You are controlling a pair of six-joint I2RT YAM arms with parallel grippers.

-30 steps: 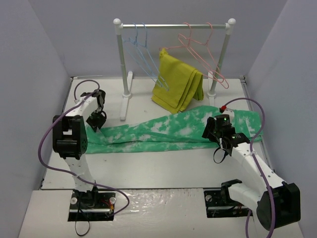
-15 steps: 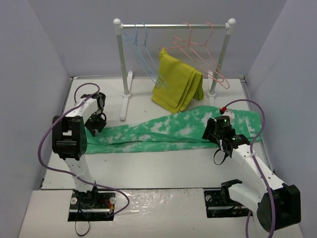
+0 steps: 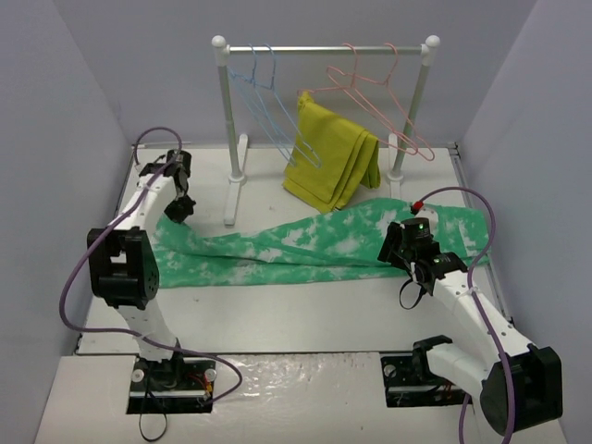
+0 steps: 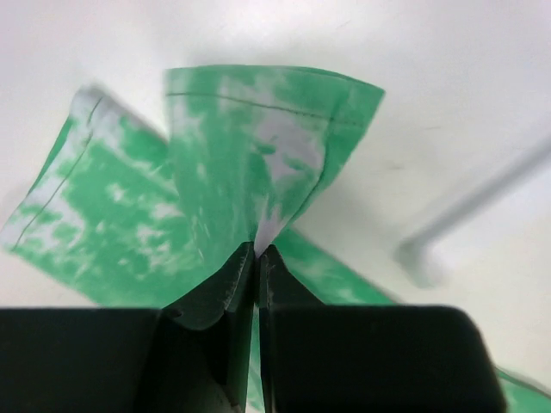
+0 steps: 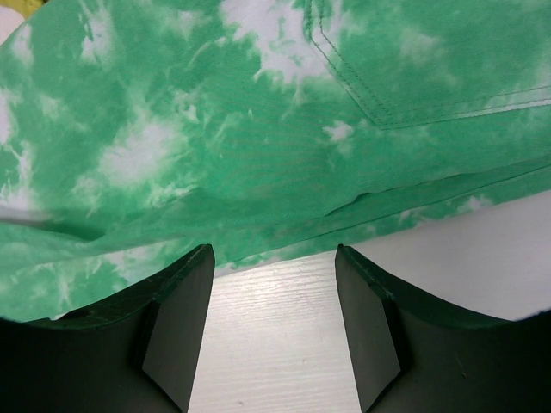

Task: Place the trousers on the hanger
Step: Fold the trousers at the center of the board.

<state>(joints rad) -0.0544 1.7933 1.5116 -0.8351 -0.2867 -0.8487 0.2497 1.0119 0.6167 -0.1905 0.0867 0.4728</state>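
Note:
The green trousers (image 3: 314, 245) mottled with white lie stretched across the table from left to right. My left gripper (image 3: 179, 209) is shut on one leg end of the trousers (image 4: 258, 163) and holds it lifted off the table at the far left. My right gripper (image 3: 400, 252) is open and empty, just above the near edge of the trousers (image 5: 258, 155) near the waist. Two light-blue hangers (image 3: 268, 106) hang on the left part of the rack rail.
A white clothes rack (image 3: 324, 48) stands at the back, its feet (image 3: 231, 199) on the table near my left gripper. Pink hangers (image 3: 379, 97) and a mustard-yellow folded garment (image 3: 331, 165) hang on its right part. Grey walls close in both sides.
My left gripper has risen and moved toward the back with the trouser leg end, pulling that end up off the table. The right arm has barely moved.

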